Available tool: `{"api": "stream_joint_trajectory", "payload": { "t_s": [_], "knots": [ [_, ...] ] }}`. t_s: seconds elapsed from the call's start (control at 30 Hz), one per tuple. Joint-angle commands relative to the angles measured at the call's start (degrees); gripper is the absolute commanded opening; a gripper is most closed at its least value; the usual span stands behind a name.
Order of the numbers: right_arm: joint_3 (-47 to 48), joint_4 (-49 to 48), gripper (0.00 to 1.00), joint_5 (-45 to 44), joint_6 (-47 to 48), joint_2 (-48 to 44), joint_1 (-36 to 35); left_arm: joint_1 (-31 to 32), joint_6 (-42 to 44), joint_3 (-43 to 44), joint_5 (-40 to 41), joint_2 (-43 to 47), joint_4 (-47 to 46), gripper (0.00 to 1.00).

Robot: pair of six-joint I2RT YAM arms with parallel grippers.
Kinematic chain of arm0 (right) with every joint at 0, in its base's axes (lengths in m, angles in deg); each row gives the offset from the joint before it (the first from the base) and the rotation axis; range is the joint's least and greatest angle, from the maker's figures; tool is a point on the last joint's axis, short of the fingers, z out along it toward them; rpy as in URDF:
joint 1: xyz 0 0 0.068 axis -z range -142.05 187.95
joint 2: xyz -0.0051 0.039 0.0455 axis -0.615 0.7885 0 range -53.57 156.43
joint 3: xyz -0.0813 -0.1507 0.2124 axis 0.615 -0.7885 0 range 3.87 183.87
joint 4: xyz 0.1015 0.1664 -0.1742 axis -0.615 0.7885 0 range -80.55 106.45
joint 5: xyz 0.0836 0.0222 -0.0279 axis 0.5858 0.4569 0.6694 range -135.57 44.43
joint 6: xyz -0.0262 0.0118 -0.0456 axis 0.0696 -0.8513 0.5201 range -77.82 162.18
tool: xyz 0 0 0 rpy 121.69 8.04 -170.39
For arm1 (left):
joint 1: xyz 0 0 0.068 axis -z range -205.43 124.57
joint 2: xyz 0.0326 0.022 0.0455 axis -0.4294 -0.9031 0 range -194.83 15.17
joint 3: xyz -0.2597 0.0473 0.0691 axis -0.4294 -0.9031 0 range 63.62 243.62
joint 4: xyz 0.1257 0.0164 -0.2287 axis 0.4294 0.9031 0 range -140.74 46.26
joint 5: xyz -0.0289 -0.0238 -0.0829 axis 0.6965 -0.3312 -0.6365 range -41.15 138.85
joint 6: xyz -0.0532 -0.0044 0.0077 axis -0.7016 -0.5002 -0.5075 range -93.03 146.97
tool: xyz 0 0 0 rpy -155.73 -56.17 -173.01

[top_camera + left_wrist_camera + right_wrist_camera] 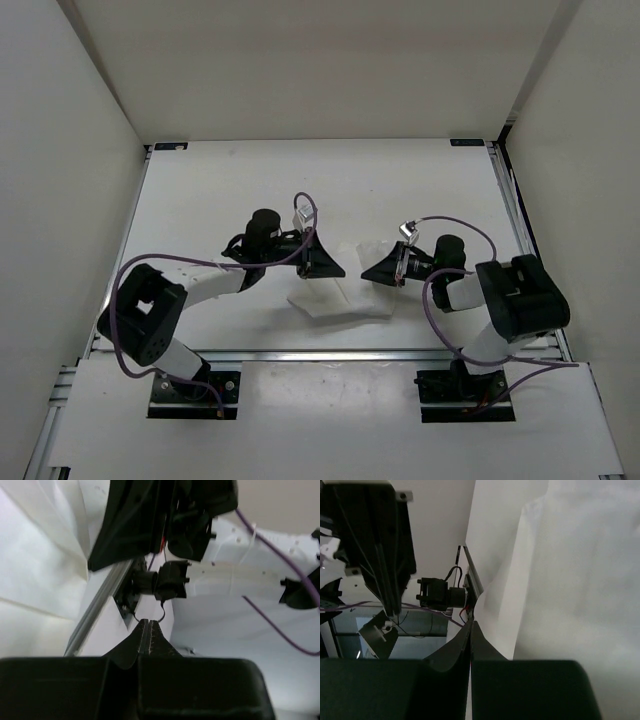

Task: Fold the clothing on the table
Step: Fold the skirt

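Note:
The clothing is a small white creased piece lying on the table between the two arms. My left gripper hovers over its left part and my right gripper over its right part, their tips facing each other. In the left wrist view the left gripper is shut with nothing showing between its fingers, and the creased clothing lies to its left. In the right wrist view the right gripper is shut, and the edge of the clothing curves down into its tips.
A silver rail runs along the table's near edge, in front of both arm bases. White walls enclose the table on the left, right and back. Purple cables loop off both wrists. The other arm's black body fills the right wrist view's upper left.

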Motion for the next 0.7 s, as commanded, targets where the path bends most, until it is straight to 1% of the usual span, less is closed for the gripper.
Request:
{"api": "stream_joint_trajectory", "payload": {
  "t_s": [0.0, 0.13, 0.2, 0.27, 0.33, 0.4, 0.53, 0.6, 0.67],
  "knots": [
    [4.2, -13.4, 0.0, 3.0, -8.1, 5.3, 1.0, 1.3, -2.9, -2.4, -2.8, 0.1, -9.4, 0.0],
    [8.8, -15.0, 0.0, 3.5, -11.2, 13.1, 0.7, 2.4, -4.2, -2.9, -6.3, -1.9, -12.0, 0.0],
    [10.3, -17.1, 0.0, 3.9, -13.3, 16.0, 0.3, 3.1, -5.7, -2.8, -7.2, -3.6, -15.1, 0.0],
    [11.3, -17.8, 0.0, 3.2, -14.2, 19.0, -0.1, 4.6, -5.6, -2.5, -8.6, -5.4, -14.9, 0.0],
    [12.2, -13.9, 0.01, 2.8, -12.3, 19.6, -0.7, 4.9, -5.6, -3.0, -9.3, -7.7, -14.8, 0.0],
    [13.5, -5.3, 0.0, 1.1, -7.1, 19.4, -0.9, 4.8, -5.9, -3.8, -9.1, -8.0, -15.5, 0.0],
    [14.8, 7.4, 0.0, -4.0, -0.6, 18.7, -1.1, 2.3, -4.9, -5.6, -9.3, -4.8, -14.9, 0.0],
    [16.6, 11.1, 0.0, -5.3, 1.6, 19.9, -0.9, 2.1, -3.4, -5.1, -10.3, -3.7, -13.1, 0.0],
    [18.1, 14.2, 0.0, -5.8, 1.8, 21.2, -1.0, 1.9, -2.8, -4.9, -10.7, -3.4, -11.3, 0.0]
  ]
}}
